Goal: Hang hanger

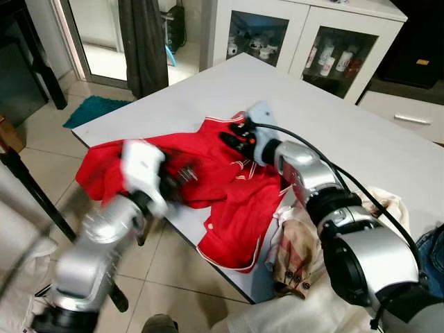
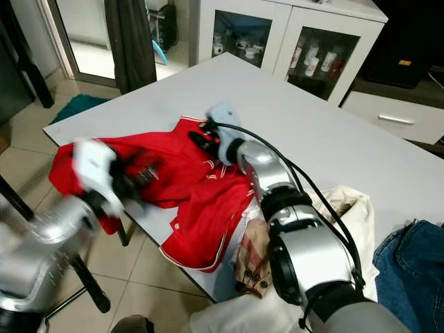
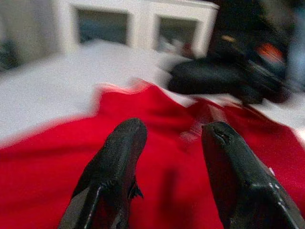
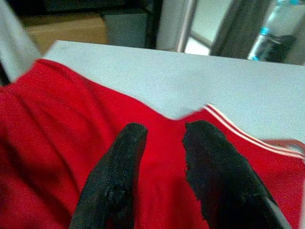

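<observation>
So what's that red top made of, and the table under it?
The red top looks like soft, thin fabric with white striped trim: it creases and droops limply over the table edge. The table seems a hard, smooth white board, matte with a faint sheen; whether laminate or painted wood, I cannot tell.

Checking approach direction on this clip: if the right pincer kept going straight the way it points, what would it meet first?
Most likely the red garment: the right pincer, fingers apart, points nearly level across its body, with the white table just beyond. Depth is unclear.
</observation>
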Controlling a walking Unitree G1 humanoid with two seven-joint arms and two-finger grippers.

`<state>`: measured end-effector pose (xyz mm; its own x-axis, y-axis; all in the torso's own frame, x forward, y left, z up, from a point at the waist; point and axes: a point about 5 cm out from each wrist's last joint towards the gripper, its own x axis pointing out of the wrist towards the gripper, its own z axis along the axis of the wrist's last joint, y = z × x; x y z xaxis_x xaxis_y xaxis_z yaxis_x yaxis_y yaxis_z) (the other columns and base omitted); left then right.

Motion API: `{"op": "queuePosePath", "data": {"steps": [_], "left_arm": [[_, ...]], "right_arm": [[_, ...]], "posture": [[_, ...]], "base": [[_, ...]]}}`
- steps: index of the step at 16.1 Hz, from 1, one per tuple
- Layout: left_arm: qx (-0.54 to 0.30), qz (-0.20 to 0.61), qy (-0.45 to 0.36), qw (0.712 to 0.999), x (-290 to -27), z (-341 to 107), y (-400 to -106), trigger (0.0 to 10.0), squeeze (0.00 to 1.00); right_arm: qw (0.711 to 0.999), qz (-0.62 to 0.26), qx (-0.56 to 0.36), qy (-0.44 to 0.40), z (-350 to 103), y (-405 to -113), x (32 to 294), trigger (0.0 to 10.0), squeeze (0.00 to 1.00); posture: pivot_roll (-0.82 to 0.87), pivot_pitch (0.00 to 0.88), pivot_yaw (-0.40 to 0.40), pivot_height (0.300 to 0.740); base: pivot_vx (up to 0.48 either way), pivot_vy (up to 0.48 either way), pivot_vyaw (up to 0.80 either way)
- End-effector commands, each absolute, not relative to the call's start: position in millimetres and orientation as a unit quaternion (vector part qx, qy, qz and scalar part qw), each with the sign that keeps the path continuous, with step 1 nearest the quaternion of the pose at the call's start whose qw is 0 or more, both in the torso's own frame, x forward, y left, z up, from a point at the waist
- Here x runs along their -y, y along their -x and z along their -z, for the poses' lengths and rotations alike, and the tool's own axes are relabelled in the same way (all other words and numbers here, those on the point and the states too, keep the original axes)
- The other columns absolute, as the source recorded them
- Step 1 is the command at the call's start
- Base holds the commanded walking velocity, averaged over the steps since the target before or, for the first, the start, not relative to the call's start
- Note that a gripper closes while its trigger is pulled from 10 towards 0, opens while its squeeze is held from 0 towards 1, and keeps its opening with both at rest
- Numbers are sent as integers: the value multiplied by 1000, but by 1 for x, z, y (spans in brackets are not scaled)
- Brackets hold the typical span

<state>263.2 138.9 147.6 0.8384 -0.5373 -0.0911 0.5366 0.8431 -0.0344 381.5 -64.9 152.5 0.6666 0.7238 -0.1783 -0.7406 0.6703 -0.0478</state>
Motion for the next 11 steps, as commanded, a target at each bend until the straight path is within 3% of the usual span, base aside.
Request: {"op": "queuePosePath", "data": {"steps": [1, 3, 6, 9, 11], "left_arm": [[-67, 323, -5, 944, -133, -144, -255, 10000, 0], [-130, 334, -19, 933, -137, -124, -251, 10000, 0], [-189, 257, -29, 947, -155, -112, -256, 10000, 0], [-255, 237, -40, 937, -160, -95, -251, 10000, 0], [-296, 179, -68, 936, -176, -80, -252, 10000, 0]], "right_arm": [[890, -439, -96, 72, -145, -376, 57, 10000, 0], [869, -470, -130, 91, -129, -366, 45, 10000, 0], [885, -430, -147, 100, -118, -366, 43, 10000, 0], [902, -364, -183, 143, -104, -367, 55, 10000, 0], [904, -333, -204, 175, -96, -367, 68, 10000, 0]], "posture": [[226, 12, -89, 740], [240, 12, -96, 740], [238, 11, -100, 740], [237, 13, -102, 740], [237, 15, -103, 740]], "base": [[0, 0, 0], [0, 0, 0], [0, 0, 0], [0, 0, 0], [0, 0, 0]]}}
